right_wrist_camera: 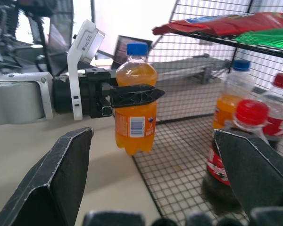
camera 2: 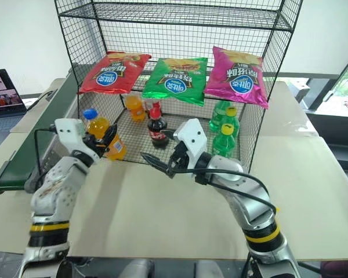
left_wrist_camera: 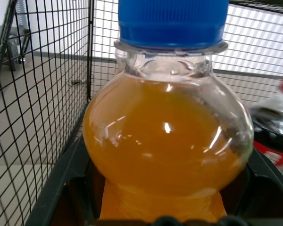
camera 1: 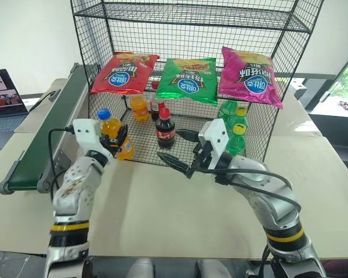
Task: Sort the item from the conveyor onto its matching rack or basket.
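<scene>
At rack (camera 1: 255,124) mouth: left gripper (camera 1: 119,138) clamped on orange soda bottle (camera 1: 112,132), upright; right gripper (camera 1: 184,152) wide, empty. Set beside other orange bottle (camera 1: 139,108), clear of cola bottle (camera 1: 165,128).

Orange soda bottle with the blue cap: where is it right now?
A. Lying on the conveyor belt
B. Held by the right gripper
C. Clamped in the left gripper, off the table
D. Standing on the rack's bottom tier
C. The left gripper is shut around the orange soda bottle, holding it clear of the table by the rack.
</scene>
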### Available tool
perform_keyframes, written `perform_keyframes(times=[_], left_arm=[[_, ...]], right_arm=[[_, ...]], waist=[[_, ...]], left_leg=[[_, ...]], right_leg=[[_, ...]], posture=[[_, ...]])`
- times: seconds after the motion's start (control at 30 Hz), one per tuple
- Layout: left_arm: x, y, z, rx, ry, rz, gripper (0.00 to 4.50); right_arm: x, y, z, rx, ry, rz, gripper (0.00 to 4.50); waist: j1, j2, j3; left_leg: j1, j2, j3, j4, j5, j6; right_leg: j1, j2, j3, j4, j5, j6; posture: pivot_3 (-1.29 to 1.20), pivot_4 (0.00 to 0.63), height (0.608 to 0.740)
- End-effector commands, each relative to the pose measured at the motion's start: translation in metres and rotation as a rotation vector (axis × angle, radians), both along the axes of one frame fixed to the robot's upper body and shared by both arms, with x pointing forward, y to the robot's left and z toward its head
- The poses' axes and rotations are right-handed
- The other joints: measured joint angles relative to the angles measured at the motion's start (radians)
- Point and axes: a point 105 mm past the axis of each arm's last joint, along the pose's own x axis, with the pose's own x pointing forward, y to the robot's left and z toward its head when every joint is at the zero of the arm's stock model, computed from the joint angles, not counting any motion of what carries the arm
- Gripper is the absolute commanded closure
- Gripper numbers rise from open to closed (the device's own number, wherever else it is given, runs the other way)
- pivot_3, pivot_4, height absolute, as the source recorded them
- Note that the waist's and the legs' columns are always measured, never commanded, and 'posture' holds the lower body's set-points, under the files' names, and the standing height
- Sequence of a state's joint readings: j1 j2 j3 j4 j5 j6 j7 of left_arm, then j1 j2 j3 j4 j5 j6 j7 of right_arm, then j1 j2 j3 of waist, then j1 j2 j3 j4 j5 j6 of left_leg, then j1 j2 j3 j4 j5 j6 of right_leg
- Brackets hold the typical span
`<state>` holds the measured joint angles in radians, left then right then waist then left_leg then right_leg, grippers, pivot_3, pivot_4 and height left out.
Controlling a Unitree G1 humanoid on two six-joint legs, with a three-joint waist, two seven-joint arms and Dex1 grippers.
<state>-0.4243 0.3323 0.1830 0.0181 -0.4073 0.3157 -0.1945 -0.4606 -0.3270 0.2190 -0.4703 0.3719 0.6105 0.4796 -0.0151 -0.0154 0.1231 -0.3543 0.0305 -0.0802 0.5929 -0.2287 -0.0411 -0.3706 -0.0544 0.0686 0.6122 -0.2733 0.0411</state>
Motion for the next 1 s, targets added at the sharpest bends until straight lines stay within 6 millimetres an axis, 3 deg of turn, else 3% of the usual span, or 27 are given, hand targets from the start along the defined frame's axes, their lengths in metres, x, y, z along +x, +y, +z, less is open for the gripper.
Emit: perform_keyframes(times=[0.03,0.33,0.8,0.93,1.0], left_arm=[[0.014,-0.005,0.026,0.024,-0.141,0.003,1.94],[0.049,-0.010,0.018,0.022,-0.165,0.037,1.94],[0.053,-0.005,0.005,0.086,-0.142,0.091,1.94],[0.052,-0.001,0.004,0.075,-0.138,0.089,0.12],[0.051,0.001,0.004,0.072,-0.138,0.089,0.05]], right_arm=[[0.003,-0.004,0.008,-0.012,-0.048,-0.034,0.00],[0.003,-0.008,0.006,-0.040,-0.049,-0.038,0.00],[0.005,-0.010,0.008,-0.033,-0.039,-0.045,0.00],[0.005,-0.009,0.009,-0.034,-0.041,-0.041,0.00],[0.005,-0.009,0.008,-0.034,-0.041,-0.039,0.00]], waist=[[0.001,0.000,0.000],[0.000,0.000,0.000],[0.002,0.000,0.000],[0.000,0.000,0.000],[0.000,0.000,0.000]], left_leg=[[0.000,0.000,0.000,0.000,0.000,0.000],[0.000,-0.001,0.000,0.000,0.000,0.000],[0.000,-0.001,0.000,0.001,0.000,0.000],[0.000,-0.001,0.000,0.001,0.000,0.000],[0.000,-0.001,0.000,0.001,0.000,0.000]], right_leg=[[0.000,0.000,0.000,0.000,0.000,0.000],[0.000,0.000,0.000,0.000,0.000,0.001],[0.000,0.000,0.000,0.001,0.000,0.001],[0.001,0.000,0.000,0.001,0.000,0.001],[0.001,0.000,0.000,0.001,0.000,0.001]], posture=[[0.00,0.150,0.738],[0.00,0.150,0.738],[0.00,0.150,0.738],[0.00,0.150,0.738],[0.00,0.150,0.738]])
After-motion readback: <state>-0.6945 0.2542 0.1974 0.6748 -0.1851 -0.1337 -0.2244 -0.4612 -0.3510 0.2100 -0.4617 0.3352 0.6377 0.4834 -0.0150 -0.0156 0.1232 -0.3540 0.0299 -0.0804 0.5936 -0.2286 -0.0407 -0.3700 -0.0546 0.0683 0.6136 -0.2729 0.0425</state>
